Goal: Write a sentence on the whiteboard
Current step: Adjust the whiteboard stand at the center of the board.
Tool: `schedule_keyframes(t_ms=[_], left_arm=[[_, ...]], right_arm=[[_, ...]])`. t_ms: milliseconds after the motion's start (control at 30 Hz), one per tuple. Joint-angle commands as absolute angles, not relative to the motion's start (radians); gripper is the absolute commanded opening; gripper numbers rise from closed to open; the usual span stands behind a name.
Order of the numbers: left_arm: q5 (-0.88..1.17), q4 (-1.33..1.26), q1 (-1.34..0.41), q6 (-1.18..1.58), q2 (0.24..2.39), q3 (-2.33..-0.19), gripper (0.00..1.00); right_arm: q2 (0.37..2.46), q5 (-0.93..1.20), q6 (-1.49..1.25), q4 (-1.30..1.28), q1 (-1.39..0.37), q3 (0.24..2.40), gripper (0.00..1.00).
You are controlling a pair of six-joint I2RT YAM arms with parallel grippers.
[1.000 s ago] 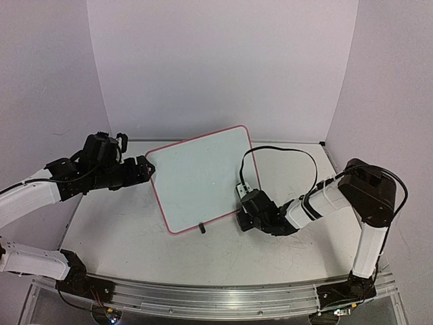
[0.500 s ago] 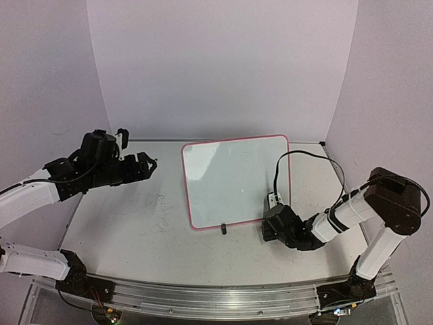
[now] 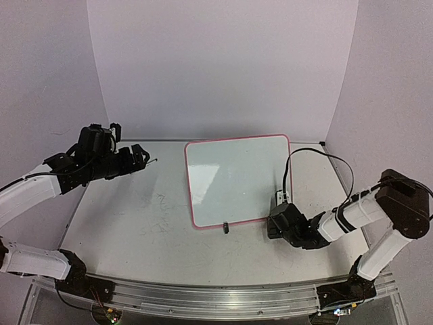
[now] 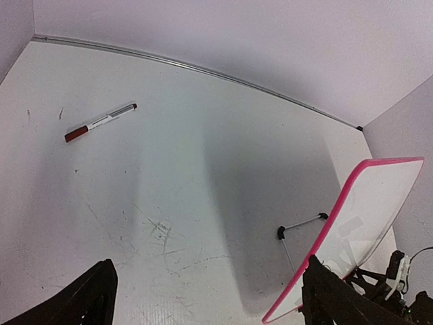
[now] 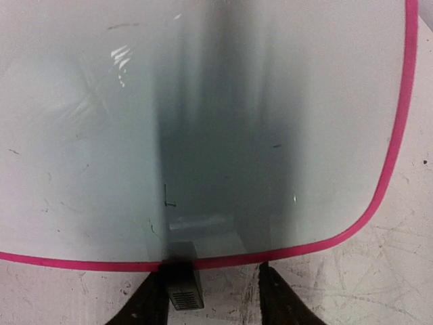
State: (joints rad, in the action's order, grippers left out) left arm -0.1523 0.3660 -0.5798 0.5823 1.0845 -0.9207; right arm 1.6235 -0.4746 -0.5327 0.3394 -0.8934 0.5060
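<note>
The whiteboard (image 3: 233, 177), with its pink frame, stands propped up right of the table's middle. Its surface (image 5: 203, 115) shows only a few tiny dark marks; no sentence is visible. My right gripper (image 3: 274, 225) sits at the board's lower right corner. In the right wrist view it (image 5: 213, 298) is open, its jaws set apart along the bottom frame edge. A black clip foot (image 5: 181, 286) lies against the left finger (image 5: 145, 303). My left gripper (image 3: 143, 160) is open and empty, well left of the board (image 4: 369, 227). It (image 4: 213, 305) hovers above bare table.
A marker with a dark red cap (image 4: 101, 122) lies on the table far from the board, seen whole only in the left wrist view. The board's wire stand (image 4: 299, 227) sticks out behind it. Another black foot (image 3: 226, 228) is at its lower edge. The right arm's cable (image 3: 304, 159) loops in front of the board's right edge.
The board has moved right and turned square to the camera along with my right gripper, mostly in the first half second. My left gripper has drawn back left, away from the board.
</note>
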Motion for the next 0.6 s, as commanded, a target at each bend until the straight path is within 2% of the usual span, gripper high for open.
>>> schedule_keyframes(t_ms=[0, 100, 200, 333, 400, 433, 567], left_arm=[[0.009, 0.312, -0.56, 0.558, 1.122, -0.936, 0.91], [0.094, 0.241, -0.571, 0.606, 1.155, -0.891, 0.75], [-0.007, 0.239, -0.619, 0.649, 1.209, -0.863, 0.68], [-0.199, 0.266, -0.737, 0.694, 1.34, -0.904, 0.67], [-0.248, 0.273, -0.78, 0.711, 1.4, -0.93, 0.67], [-0.262, 0.272, -0.794, 0.717, 1.431, -0.944, 0.66], [-0.302, 0.271, -0.842, 0.72, 1.538, -1.01, 0.65]], right_arm=[[1.51, -0.444, -0.589, 0.283, -0.892, 0.504, 0.54], [1.406, -0.38, -0.629, 0.231, -0.902, 0.486, 0.6], [1.3, -0.396, -0.661, 0.104, -0.915, 0.499, 0.67], [1.122, -0.454, -0.685, -0.075, -0.918, 0.515, 0.77], [1.031, -0.471, -0.688, -0.127, -0.919, 0.513, 0.94], [0.994, -0.481, -0.687, -0.145, -0.919, 0.512, 0.97], [0.876, -0.508, -0.685, -0.211, -0.918, 0.515, 0.98]])
